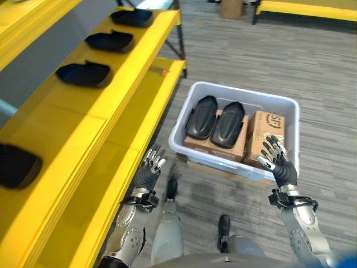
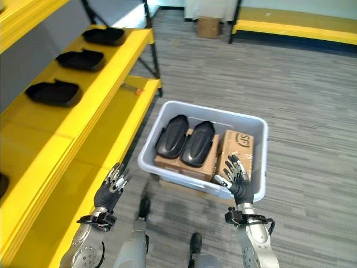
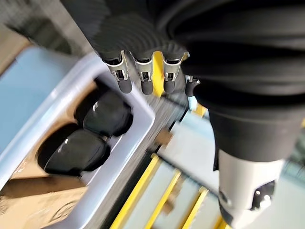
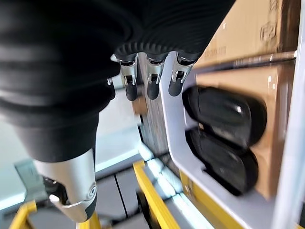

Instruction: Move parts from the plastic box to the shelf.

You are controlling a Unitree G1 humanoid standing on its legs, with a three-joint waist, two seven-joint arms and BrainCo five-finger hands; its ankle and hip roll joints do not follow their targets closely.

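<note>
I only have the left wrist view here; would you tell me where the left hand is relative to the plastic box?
Observer: The left hand is open and short of the plastic box, off its near left corner, beside the yellow shelf.
Operator: Thank you. And where is the right hand?
Observer: The right hand is open and empty, raised by the box's near right corner, in front of a cardboard carton.
Operator: Is anything on the shelf already?
Observer: Yes, black parts already lie in a row along the shelf.
</note>
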